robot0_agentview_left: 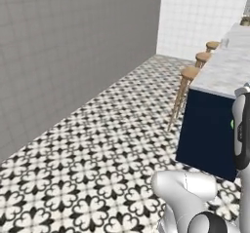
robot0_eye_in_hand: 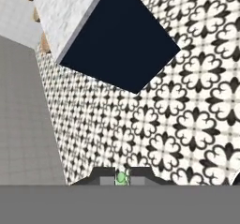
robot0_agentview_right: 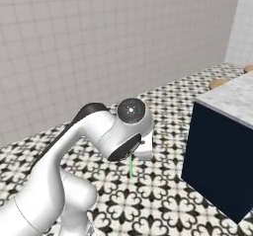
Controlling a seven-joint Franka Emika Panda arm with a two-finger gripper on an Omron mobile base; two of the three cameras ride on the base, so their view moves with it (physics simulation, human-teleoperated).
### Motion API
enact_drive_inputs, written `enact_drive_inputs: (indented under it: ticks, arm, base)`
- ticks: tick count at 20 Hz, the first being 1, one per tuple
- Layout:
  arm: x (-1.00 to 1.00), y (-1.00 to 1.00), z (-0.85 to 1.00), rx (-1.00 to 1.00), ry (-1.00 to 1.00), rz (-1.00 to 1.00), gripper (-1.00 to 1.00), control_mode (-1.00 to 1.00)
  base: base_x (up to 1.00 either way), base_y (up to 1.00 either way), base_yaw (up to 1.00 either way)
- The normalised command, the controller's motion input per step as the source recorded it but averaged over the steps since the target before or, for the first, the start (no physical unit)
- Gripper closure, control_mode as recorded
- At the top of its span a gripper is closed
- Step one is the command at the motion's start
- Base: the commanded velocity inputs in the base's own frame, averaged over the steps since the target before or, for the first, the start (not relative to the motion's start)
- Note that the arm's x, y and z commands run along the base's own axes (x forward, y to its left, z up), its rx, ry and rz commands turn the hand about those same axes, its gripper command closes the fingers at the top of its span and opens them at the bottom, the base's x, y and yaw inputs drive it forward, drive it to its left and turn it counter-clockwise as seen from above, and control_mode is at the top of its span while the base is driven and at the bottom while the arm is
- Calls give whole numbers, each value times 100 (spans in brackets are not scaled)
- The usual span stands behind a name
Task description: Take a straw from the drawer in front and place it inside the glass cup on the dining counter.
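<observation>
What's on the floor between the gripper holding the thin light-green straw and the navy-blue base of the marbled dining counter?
Nothing: in the right base view, bare black-and-white patterned floor tiles separate the gripper, shut on the straw, from the counter base.

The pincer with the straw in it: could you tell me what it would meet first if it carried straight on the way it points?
Probably the patterned floor: the pincer, shut on the straw, points downward at the tiles beside the dining counter. Depth is hard to judge.

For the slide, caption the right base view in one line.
Gripper carries the green straw over patterned floor toward the marbled dining counter.
</observation>
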Motion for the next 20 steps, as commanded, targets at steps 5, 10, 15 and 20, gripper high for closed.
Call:
enact_drive_inputs:
  ticks: [5,10,15,20]
  arm:
    - [0,0,0,0,0,0,100,100]
    - [0,0,0,0,0,0,100,100]
    - [0,0,0,0,0,0,100,100]
    - [0,0,0,0,0,0,100,100]
  base:
    - [100,70,-31]
    - [100,66,-30]
    - [100,65,-31]
    - [100,54,-32]
